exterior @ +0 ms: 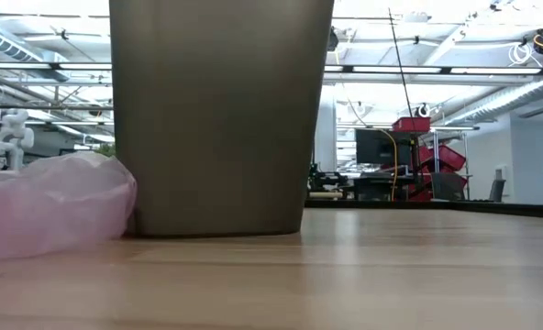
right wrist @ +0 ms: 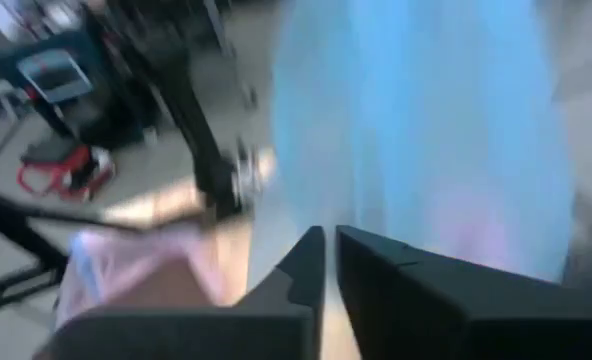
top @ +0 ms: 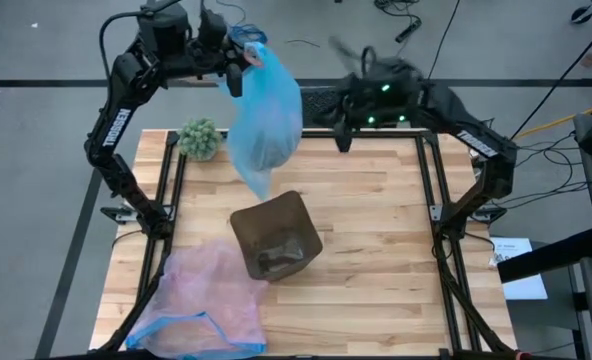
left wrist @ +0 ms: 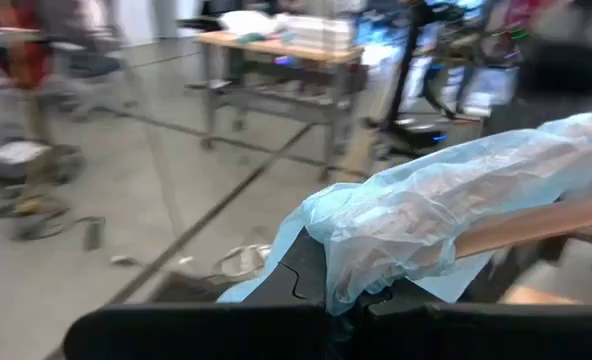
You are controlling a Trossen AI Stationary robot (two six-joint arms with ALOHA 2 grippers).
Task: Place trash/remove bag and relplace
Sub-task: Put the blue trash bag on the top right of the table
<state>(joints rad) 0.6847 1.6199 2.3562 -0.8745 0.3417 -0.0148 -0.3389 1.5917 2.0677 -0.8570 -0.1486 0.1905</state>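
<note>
1. Left tool is up high past the table's far-left corner, fingers pressed together, pinching the top of the light-blue bag. In its wrist view the bag's gathered plastic is clamped right at the fingers.
2. The bag hangs clear of the table, draped down over the far edge, its lower tip just short of the bin. Darker bulk shows inside the lower half; can't make out what it is.
3. Fuzzy green ball sits on the table's far-left corner, just beside the hanging bag, not touching as far as I can tell.
4. Translucent pink bag with a blue rim lies flat on the near-left of the table, its edge against the bin. In the low view it is touching the bin's base on the left.
5. Brown square bin stands upright mid-table, unlined, with some trash visible on its bottom. It takes up the left-centre of the low view and blocks anything behind it.
6. Right tool is over the far edge right of the bag, motion-blurred. Its wrist view shows the fingers almost together, a thin gap between them, nothing in them; the blue bag hangs just ahead.
</note>
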